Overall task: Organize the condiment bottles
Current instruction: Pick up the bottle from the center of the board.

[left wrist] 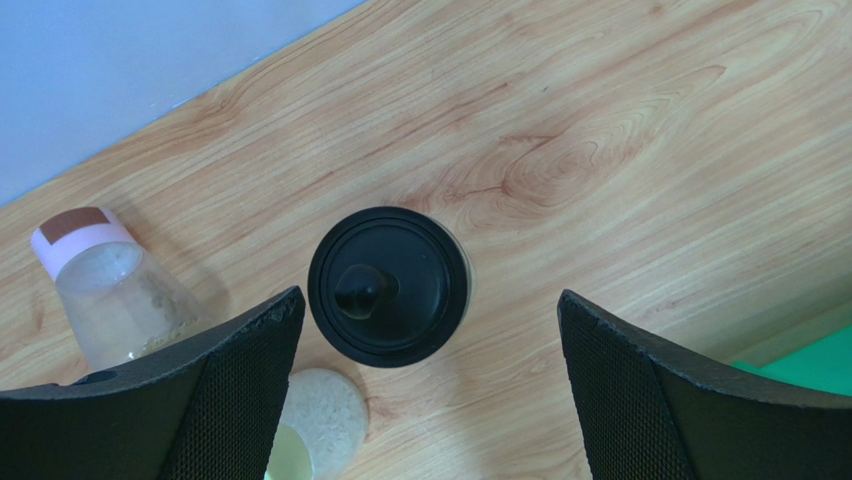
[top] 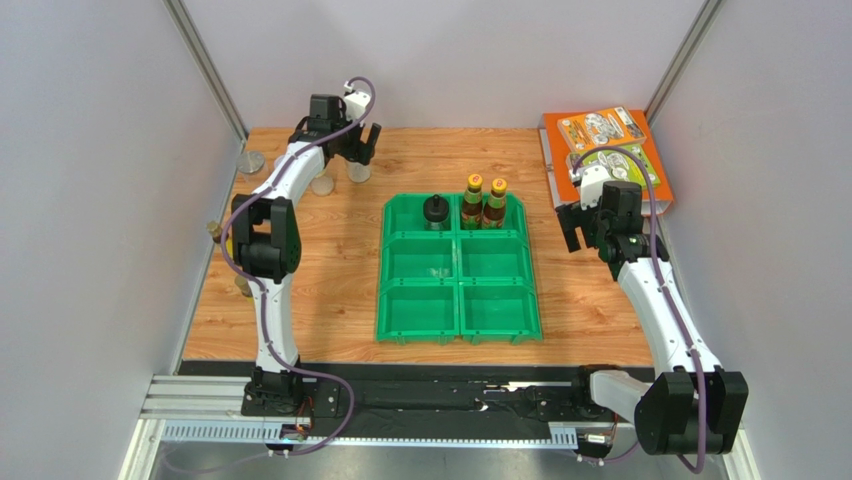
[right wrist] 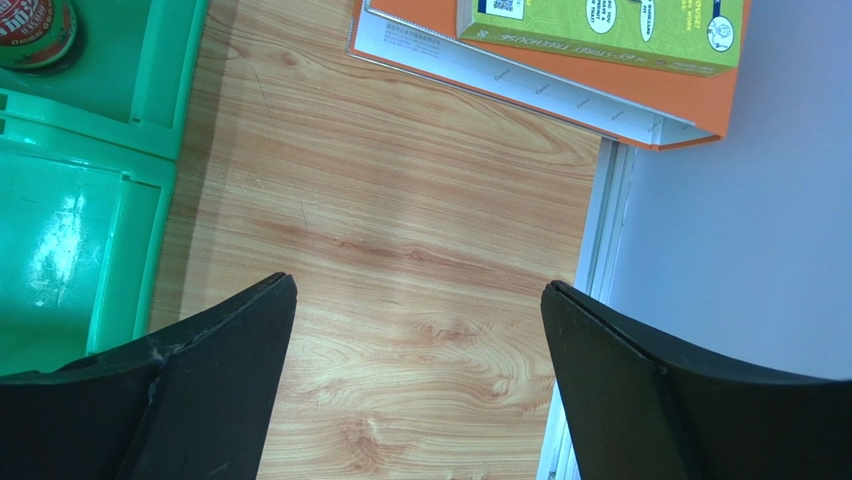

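My left gripper (top: 360, 148) hangs open at the back left over a clear jar with a black knobbed cap (left wrist: 388, 287). The jar stands untouched between the spread fingertips, nearer the left finger (left wrist: 255, 350). Beside it are a clear pink-capped jar (left wrist: 110, 290) and a pale-green-capped one (left wrist: 315, 420). In the green bin (top: 458, 300), a black-capped jar (top: 435, 212) fills the back-left compartment. Two amber bottles with yellow caps (top: 485, 200) share the back-right one. My right gripper (top: 583, 238) is open and empty over bare wood (right wrist: 420, 290), right of the bin.
Orange and green books (top: 605, 150) lie at the back right corner. A silver-capped jar (top: 252, 160) stands at the back left, and two small bottles (top: 213, 230) (top: 243, 288) sit along the table's left edge. Grey walls enclose three sides.
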